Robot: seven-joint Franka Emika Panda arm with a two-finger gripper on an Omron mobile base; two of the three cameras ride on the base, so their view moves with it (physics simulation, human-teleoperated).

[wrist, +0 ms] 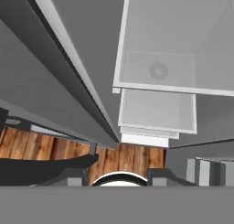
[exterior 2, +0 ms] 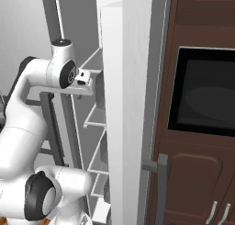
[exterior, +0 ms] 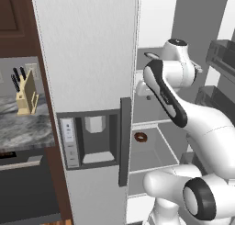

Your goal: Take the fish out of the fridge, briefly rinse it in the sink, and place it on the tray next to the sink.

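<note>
Knife block (exterior: 26, 93) on marble counter (exterior: 23, 127) (left), brown doughnut (exterior: 140, 137), black oven (exterior 2: 204, 93)

Tall light grey fridge (exterior: 87, 59), right door swung open, left door shut with dark vertical handle (exterior: 124, 141) and recessed water-dispenser panel (exterior: 94, 139). Pale grey inner shelves (exterior: 153, 148) exposed.

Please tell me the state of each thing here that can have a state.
fridge: open, inner shelves showing.
doughnut: lying on a fridge shelf.
gripper: inside the fridge, above the shelves; open or shut cannot be told.
knife block: upright on the counter, knives in it.
</note>
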